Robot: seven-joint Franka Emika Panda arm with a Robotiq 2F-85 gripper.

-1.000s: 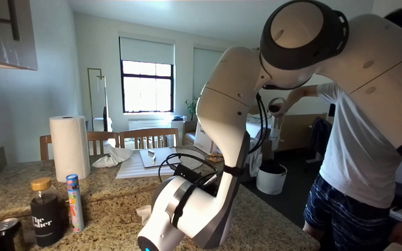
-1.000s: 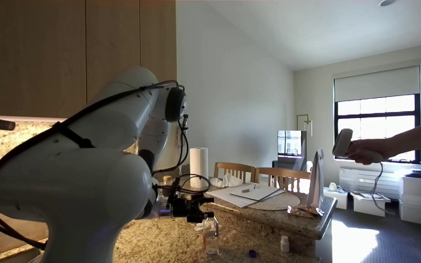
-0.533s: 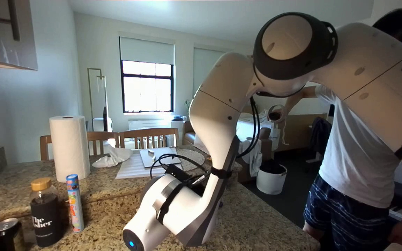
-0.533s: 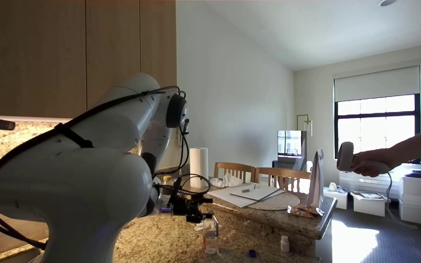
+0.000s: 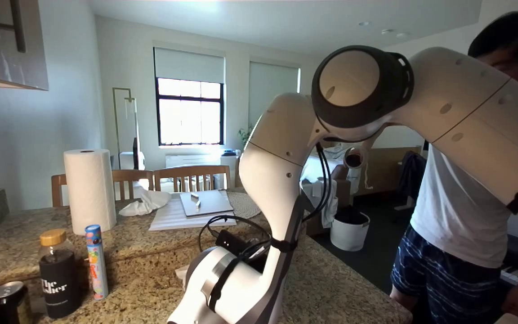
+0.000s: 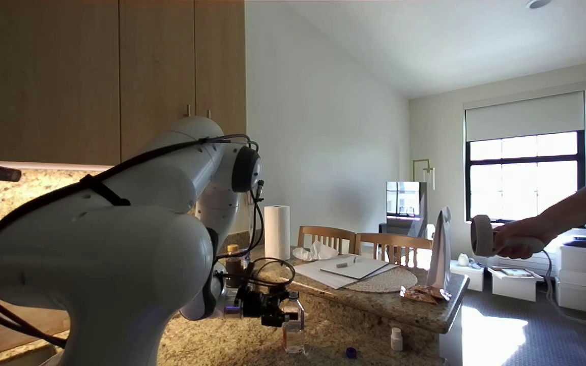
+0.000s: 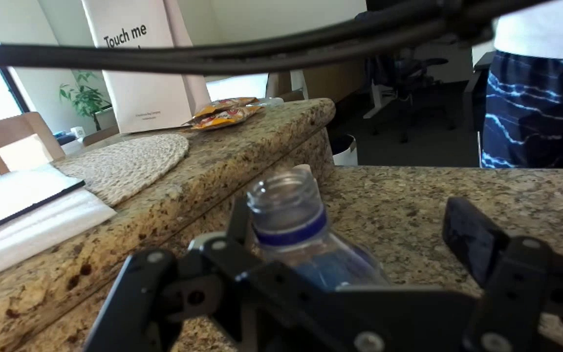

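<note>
In the wrist view my gripper (image 7: 354, 222) stands open, its two black fingers wide apart. An uncapped clear bottle (image 7: 286, 215) with a purple neck ring reaches up between them, much closer to the left finger. A broad gap separates it from the right finger pad (image 7: 472, 239). Whether the left finger touches the glass or plastic, I cannot tell. An exterior view shows the bottle (image 6: 294, 335) upright on the granite counter, the black gripper at its neck and shoulder. A dark blue cap (image 6: 351, 353) and a small white bottle (image 6: 397, 339) lie or stand to its right.
A raised granite ledge (image 7: 203, 176) runs alongside, bearing a woven mat (image 7: 135, 161), snack bags (image 7: 227, 115) and a white paper bag (image 7: 144, 98). A paper towel roll (image 5: 90, 191), a dark bottle (image 5: 59, 281), a colourful tube (image 5: 96, 265) and a can (image 5: 11, 303) stand leftward. A person watches behind.
The arm has come down, and the gripper has sunk from above the bottle's top to beside its neck. The bottle has stayed in place. The person's hand with the controller is lower.
</note>
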